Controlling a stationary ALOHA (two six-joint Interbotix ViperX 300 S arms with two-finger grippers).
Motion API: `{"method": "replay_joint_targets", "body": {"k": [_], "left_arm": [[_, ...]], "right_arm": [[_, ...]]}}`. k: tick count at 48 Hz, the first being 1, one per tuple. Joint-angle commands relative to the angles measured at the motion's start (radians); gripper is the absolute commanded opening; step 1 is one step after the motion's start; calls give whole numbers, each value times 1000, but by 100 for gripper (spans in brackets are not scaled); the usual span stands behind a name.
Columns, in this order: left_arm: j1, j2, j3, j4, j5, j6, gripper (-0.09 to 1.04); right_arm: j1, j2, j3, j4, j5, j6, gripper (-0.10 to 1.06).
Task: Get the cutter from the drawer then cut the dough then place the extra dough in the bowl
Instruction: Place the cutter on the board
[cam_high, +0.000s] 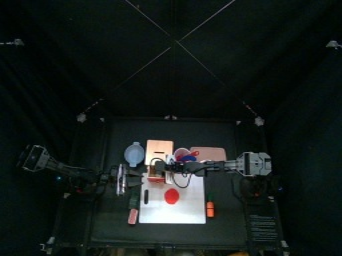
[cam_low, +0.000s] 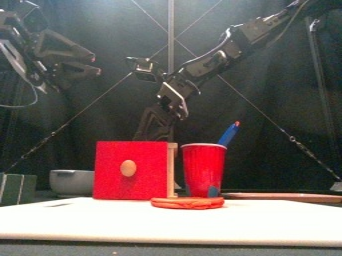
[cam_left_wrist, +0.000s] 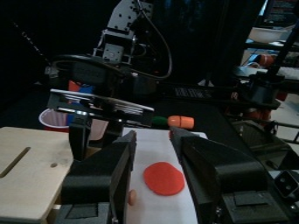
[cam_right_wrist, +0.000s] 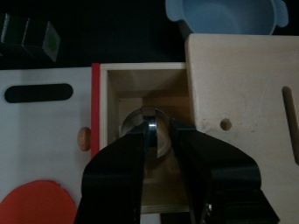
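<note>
The wooden box (cam_right_wrist: 239, 87) has its drawer (cam_right_wrist: 146, 92) pulled out, red front (cam_low: 134, 170) toward the table's front. The round metal cutter (cam_right_wrist: 149, 121) lies in the drawer. My right gripper (cam_right_wrist: 151, 133) reaches down into it, jaws open around the cutter. From the front, that gripper (cam_low: 170, 100) hangs above the box. The red dough disc (cam_high: 174, 198) lies flat on the white cutting board (cam_high: 194, 212). My left gripper (cam_left_wrist: 156, 147) hovers open over the board beside the dough (cam_left_wrist: 163, 178), holding nothing. The blue-grey bowl (cam_high: 136, 154) sits left of the box.
A red cup (cam_low: 203, 168) holding a blue knife (cam_low: 229, 132) stands just right of the box, close to the right arm. An orange toy food (cam_left_wrist: 177, 121) lies past the board's right edge. The two grippers are close together over the board's left part.
</note>
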Motion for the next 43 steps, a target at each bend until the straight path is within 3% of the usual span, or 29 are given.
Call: {"method": "replay_joint_targets", "body": {"k": [1,24,43], "left_arm": [[2,-2,-9,-8,-6,-2,77],[2,0,-6,-23,-6,-2,77],[2,0,2,-63,-6,-2,77]], "right_arm": [[-6,-15,-17,9,6,-2,67],[-5,-26,-26,37,6,-3,75],[-6,-15,-28,37,31,-3,74]]}}
